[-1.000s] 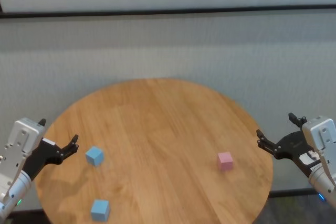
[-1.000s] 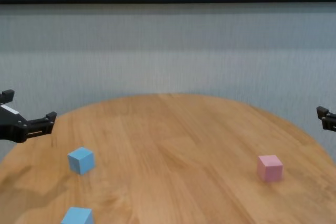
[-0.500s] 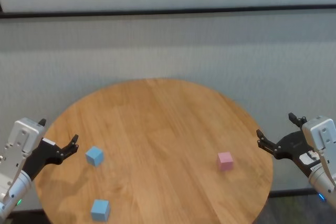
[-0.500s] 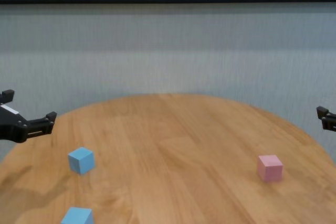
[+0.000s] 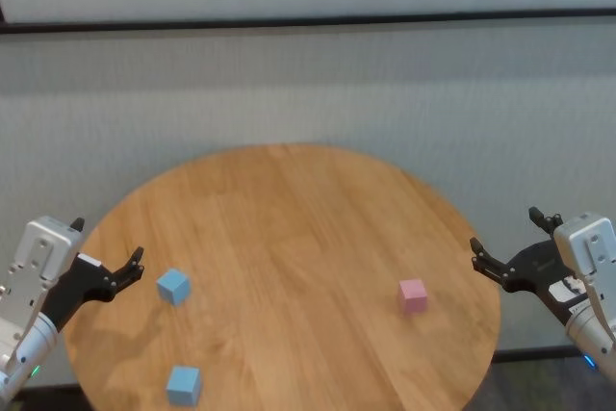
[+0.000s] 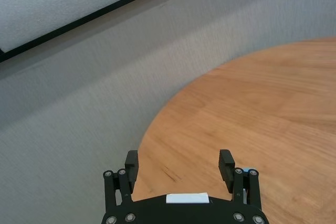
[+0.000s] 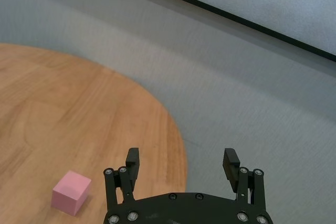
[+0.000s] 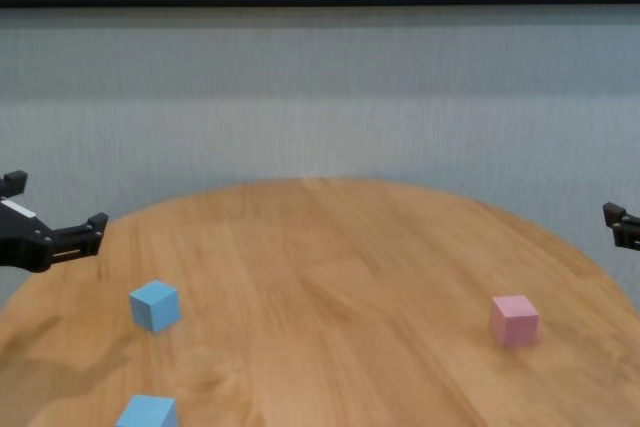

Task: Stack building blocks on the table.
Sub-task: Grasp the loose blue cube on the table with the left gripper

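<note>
three blocks, two blue (image 5: pixel 173 286) (image 5: pixel 183 384) and one pink (image 5: pixel 413 295), lie apart on desk (image 5: pixel 289 228); left hand (image 5: pixel 108 252) and right hand (image 5: pixel 508 236) both spread

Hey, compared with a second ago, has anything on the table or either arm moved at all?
Nothing has visibly changed. The left gripper and right gripper stay open at the table's edges, holding nothing. The two blue blocks and the pink block lie apart where they were, none stacked.
</note>
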Robot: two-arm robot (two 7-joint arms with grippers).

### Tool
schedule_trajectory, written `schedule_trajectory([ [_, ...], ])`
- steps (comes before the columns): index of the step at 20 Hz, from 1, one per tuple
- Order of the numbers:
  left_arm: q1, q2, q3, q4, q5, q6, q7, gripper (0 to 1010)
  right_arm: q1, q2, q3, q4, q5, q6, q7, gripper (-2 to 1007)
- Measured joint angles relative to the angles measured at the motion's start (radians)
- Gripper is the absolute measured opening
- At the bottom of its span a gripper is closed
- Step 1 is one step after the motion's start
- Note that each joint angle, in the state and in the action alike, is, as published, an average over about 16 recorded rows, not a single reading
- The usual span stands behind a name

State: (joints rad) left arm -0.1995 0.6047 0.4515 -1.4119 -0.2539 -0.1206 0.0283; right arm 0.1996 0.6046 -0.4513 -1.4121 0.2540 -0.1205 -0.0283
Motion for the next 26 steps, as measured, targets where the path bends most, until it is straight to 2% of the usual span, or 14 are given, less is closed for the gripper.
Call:
schedule_trajectory([
  [26, 0.001, 0.003, -0.002, 0.0, 0.001, -0.002, -0.006, 1003, 0.0, 0.0, 0.0, 0.0, 0.0, 0.0, 0.0, 1005],
])
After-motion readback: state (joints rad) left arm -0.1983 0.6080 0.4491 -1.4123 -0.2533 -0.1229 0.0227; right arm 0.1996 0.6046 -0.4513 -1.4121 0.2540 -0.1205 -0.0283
